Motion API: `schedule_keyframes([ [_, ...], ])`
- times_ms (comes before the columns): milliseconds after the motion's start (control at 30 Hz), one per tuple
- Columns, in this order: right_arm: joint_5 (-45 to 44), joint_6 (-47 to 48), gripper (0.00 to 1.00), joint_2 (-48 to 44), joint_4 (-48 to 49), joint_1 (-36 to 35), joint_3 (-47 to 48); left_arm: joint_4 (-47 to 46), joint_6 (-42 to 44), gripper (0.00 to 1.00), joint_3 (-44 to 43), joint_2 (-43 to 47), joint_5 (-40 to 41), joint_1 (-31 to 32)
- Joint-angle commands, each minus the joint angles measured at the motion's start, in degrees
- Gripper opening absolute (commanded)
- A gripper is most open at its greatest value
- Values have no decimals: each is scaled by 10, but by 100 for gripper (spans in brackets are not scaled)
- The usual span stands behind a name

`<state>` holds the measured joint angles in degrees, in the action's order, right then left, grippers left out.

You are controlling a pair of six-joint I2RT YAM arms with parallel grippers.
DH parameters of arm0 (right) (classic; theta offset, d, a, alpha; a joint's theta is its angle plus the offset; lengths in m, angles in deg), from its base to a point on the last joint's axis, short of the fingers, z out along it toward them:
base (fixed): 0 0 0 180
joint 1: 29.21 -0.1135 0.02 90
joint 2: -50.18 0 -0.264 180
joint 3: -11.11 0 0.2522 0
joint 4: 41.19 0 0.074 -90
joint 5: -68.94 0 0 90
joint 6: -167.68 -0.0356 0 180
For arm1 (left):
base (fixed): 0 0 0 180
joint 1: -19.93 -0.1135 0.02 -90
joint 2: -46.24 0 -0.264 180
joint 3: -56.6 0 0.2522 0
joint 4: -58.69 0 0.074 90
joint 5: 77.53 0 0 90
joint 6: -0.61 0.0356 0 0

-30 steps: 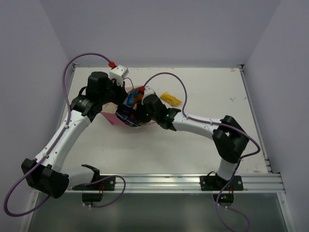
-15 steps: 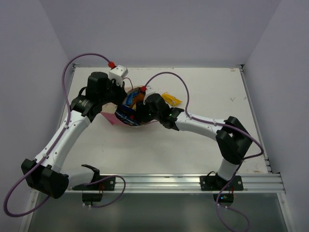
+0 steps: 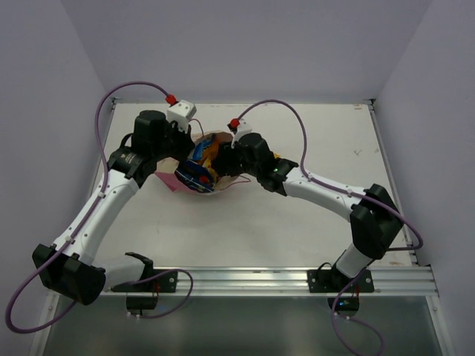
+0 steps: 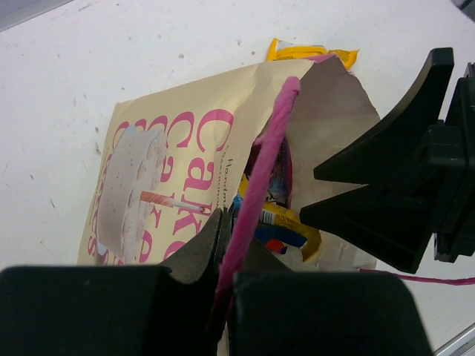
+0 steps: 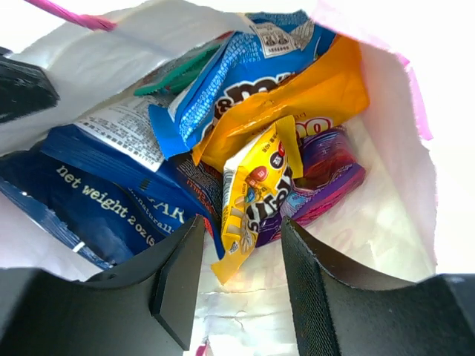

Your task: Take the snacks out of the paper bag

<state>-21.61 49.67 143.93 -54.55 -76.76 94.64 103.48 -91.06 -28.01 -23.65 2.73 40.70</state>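
Note:
The paper bag lies tilted at the table's back centre, its cream face printed with pink writing. My left gripper is shut on the bag's pink edge, holding the mouth open; in the top view the left gripper sits at the bag's back left. My right gripper is open inside the bag's mouth, its jaws either side of a small yellow packet and holding nothing. Around the packet lie an orange pouch, a purple packet, dark blue packets and a blue one.
Another yellow packet lies on the white table just beyond the bag. The right arm stretches across the table's middle from the right. Purple walls enclose the table at the back and sides.
My right wrist has swung back and to the right, turning the gripper toward the bag's mouth and covering the loose yellow packet in the top view. The left arm holds still.

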Motion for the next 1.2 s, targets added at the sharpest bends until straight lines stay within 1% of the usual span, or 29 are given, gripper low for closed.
schedule_keyframes([
  [0, 2, -6, 49, 14, 6, 0, 13, 8, 14, 0, -3, 12, 4, 0],
  [100, 27, -11, 49, 30, 7, -1, 23, 8, 14, 0, -3, 11, 4, 1],
  [300, 36, -9, 49, 48, 1, -3, 17, 9, 14, 0, -1, 10, 3, 0],
  [400, 35, -6, 41, 49, 0, -3, 9, 9, 14, 0, 1, 10, 6, 1],
  [433, 35, -6, 33, 49, -1, -2, 8, 10, 14, 0, 1, 10, 7, 0],
  [500, 29, -2, 26, 42, -2, -2, 6, 10, 14, 0, 1, 11, 8, 0],
  [533, 27, 3, 18, 39, -2, -2, 5, 11, 14, 0, 2, 12, 8, 0],
  [600, 20, 9, 10, 33, -2, -1, 4, 11, 14, 0, 1, 12, 11, 1],
  [633, 16, 10, 2, 31, -2, 0, 4, 11, 14, 0, 2, 12, 11, 1],
  [667, 12, 13, 0, 28, -2, 0, 1, 11, 14, 0, 2, 12, 12, 1],
  [800, 10, 28, 0, 3, -20, 5, 0, 11, 14, 0, 3, 12, 13, 0],
  [900, 27, 58, 0, -69, -24, 11, 9, 11, 14, 0, 3, 14, 23, 0],
  [933, 27, 66, 0, -109, -32, 12, 16, 11, 14, 0, 3, 14, 26, 0],
  [1000, 27, 92, 0, -148, -51, 14, 32, 11, 14, 0, 2, 13, 32, 1],
  [1033, 31, 96, 0, -183, -53, 25, 33, 11, 14, 0, 1, 13, 33, 1],
  [1100, 32, 96, 0, -212, -66, 43, 27, 10, 14, 0, 1, 13, 34, 1],
  [1167, 23, 88, 0, -256, -59, 76, -1, 10, 14, 0, 2, 13, 34, 0],
])
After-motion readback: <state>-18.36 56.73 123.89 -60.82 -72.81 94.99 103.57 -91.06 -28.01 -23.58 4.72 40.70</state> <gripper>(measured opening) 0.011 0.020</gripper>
